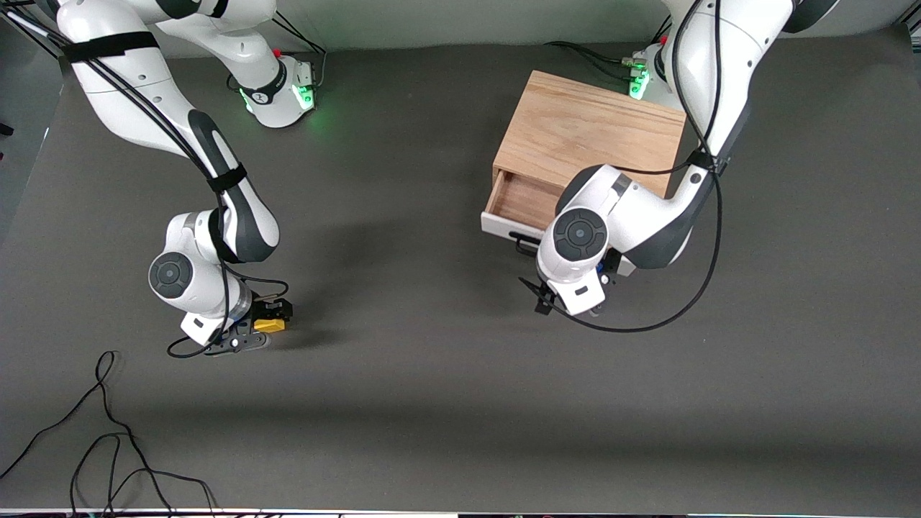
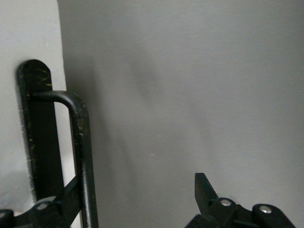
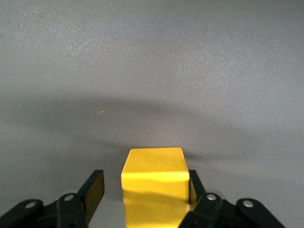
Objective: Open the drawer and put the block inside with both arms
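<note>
The step in hand looks like the grasp of the block point(image 3: 156, 183): the right pincer point(image 3: 145, 186) is down at the surface point(image 1: 432, 403) with the yellow cube between its fingers point(image 3: 93, 187), and the thing to get right is centring — in the right wrist view one finger sits against one side of the block while the other stands off with a clear gap, so the fingers are open around it, not yet clamped. I would judge it best to close slowly and let the free finger come in square to the face, so the cube is not nudged sideways or twisted out, and to lift only once both pads bear evenly. The block rests on the surface toward the right arm's end, well apart from the drawer point(image 1: 522, 205), which is drawn part-way out of its box point(image 1: 590, 133) with the wooden tray showing — probably enough room for the cube, though a wider opening would ease the drop. The left pincer point(image 2: 130, 204) is at the drawer's front, by the black handle point(image 2: 78, 156); its fingers stand apart, one on each side of the bar, and do not grip it. The carry from block to drawer is long, so a firm hold matters.
</note>
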`<state>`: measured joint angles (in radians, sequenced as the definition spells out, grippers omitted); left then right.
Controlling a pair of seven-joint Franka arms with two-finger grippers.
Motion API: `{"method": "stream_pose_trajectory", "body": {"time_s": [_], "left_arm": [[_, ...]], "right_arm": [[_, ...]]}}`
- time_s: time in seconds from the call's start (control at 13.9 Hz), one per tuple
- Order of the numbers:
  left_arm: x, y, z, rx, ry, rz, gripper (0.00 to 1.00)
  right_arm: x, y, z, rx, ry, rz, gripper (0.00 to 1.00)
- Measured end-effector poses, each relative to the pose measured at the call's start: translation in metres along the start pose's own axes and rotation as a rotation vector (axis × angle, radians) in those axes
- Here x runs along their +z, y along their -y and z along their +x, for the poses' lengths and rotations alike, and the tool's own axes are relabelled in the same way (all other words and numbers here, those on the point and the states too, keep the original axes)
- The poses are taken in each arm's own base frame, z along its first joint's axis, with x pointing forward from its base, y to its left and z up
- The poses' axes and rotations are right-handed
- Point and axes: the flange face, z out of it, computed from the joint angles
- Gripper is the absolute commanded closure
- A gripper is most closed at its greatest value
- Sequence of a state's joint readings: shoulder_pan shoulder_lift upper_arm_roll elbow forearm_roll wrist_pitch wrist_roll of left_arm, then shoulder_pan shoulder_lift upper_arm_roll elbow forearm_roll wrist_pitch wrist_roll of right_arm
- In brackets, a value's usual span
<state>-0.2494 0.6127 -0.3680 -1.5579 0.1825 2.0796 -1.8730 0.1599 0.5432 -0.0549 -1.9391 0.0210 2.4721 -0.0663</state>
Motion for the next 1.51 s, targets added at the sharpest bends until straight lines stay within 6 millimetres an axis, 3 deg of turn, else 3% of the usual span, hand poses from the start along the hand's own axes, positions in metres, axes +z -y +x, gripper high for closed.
{"method": "stream_pose_trajectory", "body": {"time_s": [0.07,0.22,0.29,0.57,0.72,0.86,1.01,1.15,1.29,1.51], "left_arm": [[-0.003,-0.007,0.001,-0.002,0.008,-0.036,0.00],[-0.008,-0.016,0.001,-0.005,0.026,-0.094,0.00],[-0.009,-0.017,0.001,-0.005,0.030,-0.108,0.00],[-0.021,-0.024,0.002,-0.010,0.040,-0.152,0.00],[-0.053,-0.036,0.011,-0.016,0.036,-0.197,0.00],[-0.104,-0.043,0.031,0.035,0.004,-0.191,0.00],[-0.162,-0.040,0.067,0.127,-0.033,-0.159,0.00],[-0.208,-0.026,0.118,0.195,-0.055,-0.135,0.00],[-0.242,-0.004,0.170,0.274,-0.056,-0.097,0.00],[-0.272,0.041,0.249,0.475,0.006,-0.002,0.00]], "right_arm": [[0.002,0.000,0.000,0.000,0.000,0.000,0.22],[0.005,0.000,0.000,-0.001,0.000,-0.001,0.45],[0.005,0.000,0.000,-0.002,-0.001,-0.001,0.52],[0.005,0.000,0.000,-0.003,-0.002,-0.001,0.65],[0.005,-0.001,0.000,-0.003,-0.002,-0.001,0.66],[0.004,-0.001,0.001,-0.003,-0.005,-0.002,0.67],[-0.005,-0.001,0.007,-0.004,0.003,0.000,0.67],[-0.035,0.000,0.021,-0.004,0.051,0.005,0.67],[-0.086,0.001,0.038,0.010,0.086,0.011,0.67],[-0.172,0.017,0.059,0.077,0.093,0.045,0.67]]}}
